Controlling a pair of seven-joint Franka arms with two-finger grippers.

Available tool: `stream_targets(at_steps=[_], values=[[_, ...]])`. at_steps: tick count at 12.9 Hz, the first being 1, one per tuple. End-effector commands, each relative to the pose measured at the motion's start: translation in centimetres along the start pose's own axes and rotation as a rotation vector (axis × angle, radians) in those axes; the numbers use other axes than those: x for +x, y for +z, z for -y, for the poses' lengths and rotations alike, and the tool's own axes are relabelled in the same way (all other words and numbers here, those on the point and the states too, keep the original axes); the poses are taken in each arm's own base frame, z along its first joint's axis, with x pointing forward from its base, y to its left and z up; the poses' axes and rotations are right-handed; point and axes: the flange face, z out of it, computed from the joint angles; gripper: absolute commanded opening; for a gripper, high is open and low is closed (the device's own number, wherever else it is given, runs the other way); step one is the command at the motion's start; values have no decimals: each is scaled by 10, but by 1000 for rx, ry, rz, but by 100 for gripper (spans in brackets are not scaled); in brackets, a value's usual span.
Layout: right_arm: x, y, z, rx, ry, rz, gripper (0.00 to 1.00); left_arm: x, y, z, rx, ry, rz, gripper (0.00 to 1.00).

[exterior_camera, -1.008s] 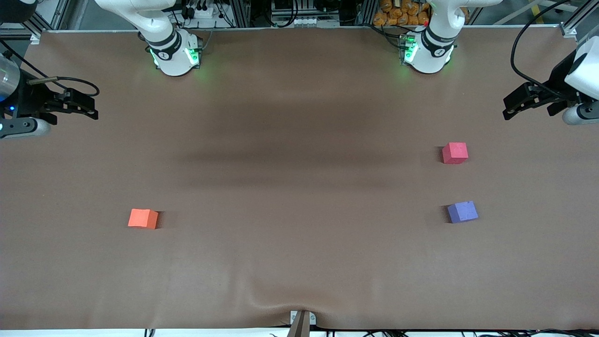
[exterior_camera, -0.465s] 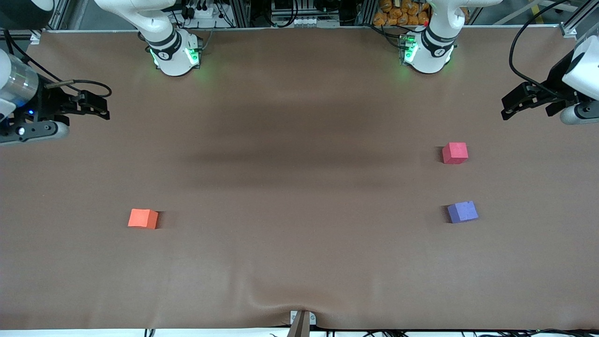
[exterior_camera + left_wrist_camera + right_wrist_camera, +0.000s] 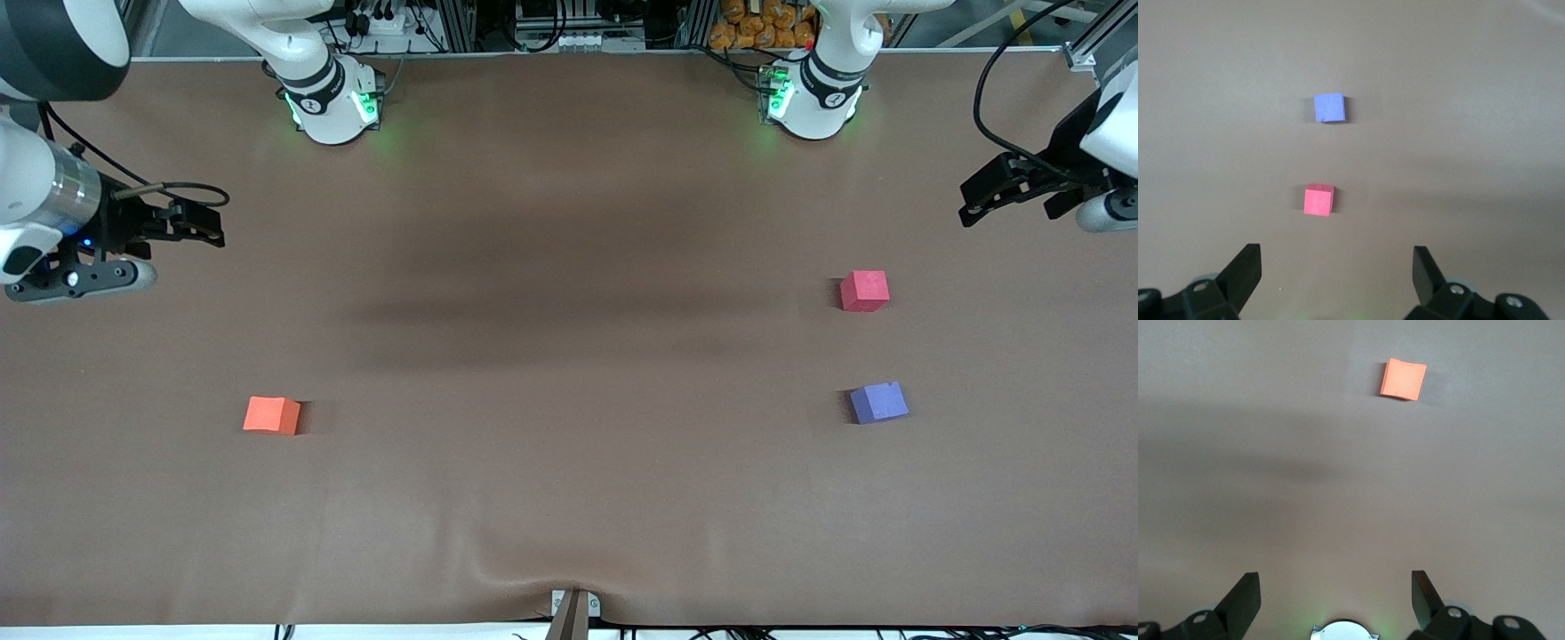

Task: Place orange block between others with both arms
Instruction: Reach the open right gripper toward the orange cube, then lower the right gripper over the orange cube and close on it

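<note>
The orange block (image 3: 272, 415) (image 3: 1403, 379) lies alone on the brown table toward the right arm's end. The others lie toward the left arm's end: a pinkish-red cube (image 3: 864, 291) (image 3: 1319, 200) and a purple-blue cube (image 3: 878, 402) (image 3: 1329, 108), with a bare gap between them. My right gripper (image 3: 212, 228) (image 3: 1335, 590) hangs open over bare table at its end, well apart from the orange block. My left gripper (image 3: 969, 203) (image 3: 1337, 267) hangs open over bare table at its end, holding nothing.
The brown table cover (image 3: 569, 356) has a small ripple at the front edge by a metal clamp (image 3: 573, 609). The arm bases (image 3: 333, 107) (image 3: 811, 102) stand along the back edge, and the right one (image 3: 1343, 630) shows in the right wrist view.
My right gripper has swung in from the table's end toward the middle, still open. The left gripper has barely shifted. The three cubes have not moved.
</note>
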Motion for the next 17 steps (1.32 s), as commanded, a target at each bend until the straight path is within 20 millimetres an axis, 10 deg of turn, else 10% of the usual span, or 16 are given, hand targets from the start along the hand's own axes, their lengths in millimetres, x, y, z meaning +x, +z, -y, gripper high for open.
stream_targets(at_steps=[1, 17], values=[[13, 12, -6, 3, -1, -2, 100, -6, -21, 2, -1, -5, -40, 100], [177, 281, -108, -10, 138, -162, 100, -4, -17, 3, -27, -4, -32, 100]])
